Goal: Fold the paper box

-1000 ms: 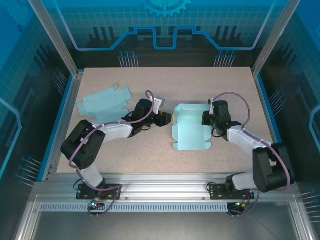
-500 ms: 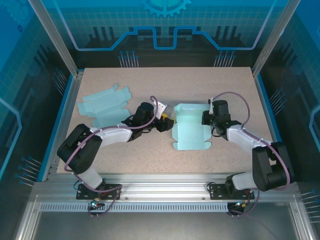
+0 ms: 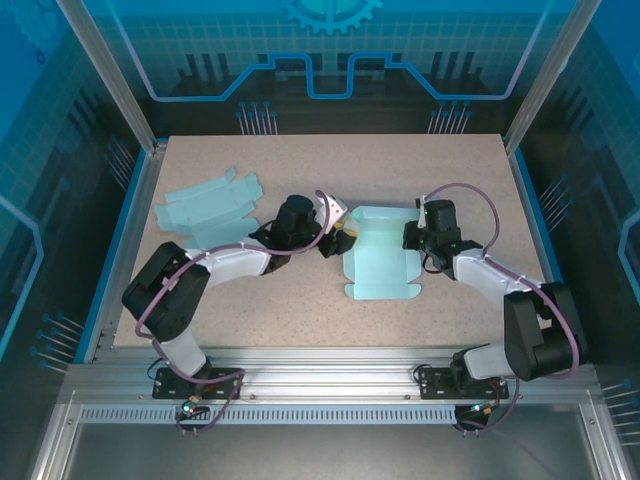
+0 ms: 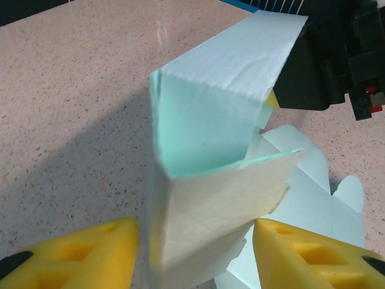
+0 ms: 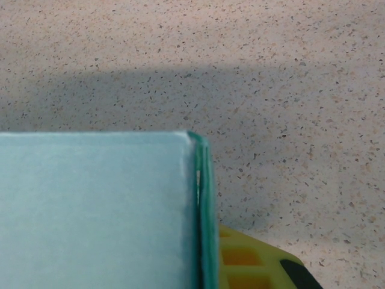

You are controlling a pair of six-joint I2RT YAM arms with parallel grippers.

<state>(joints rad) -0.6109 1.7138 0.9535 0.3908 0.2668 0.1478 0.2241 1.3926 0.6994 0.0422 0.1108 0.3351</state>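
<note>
- The box [image 3: 380, 270] sits half-formed near the middle of the table [image 3: 300, 300], between my two arms. Its base is flat and its side walls are partly raised.
- The right gripper [image 3: 413, 238] is clamped tight on the box's right wall. In the right wrist view the doubled paper edge lies against its lower finger.
- The left gripper [image 3: 337, 240] is about half open. Its jaws straddle the upright left wall at the far corner, and I can see a gap on at least one side, so it holds nothing.
- To do this step well, I'd keep the right clamp steady as an anchor.
- I'd centre the wall between the left jaws before pinching, then crease along the fold line, not across it.
- The paper looks thin and already wrinkled, so I'd close slowly.
- Count: one box being folded, two arms and two grippers.
- The flat sheets [image 3: 205, 208] lie at the far left of the table. They look like two overlapping, though I cannot separate them for certain.
</note>
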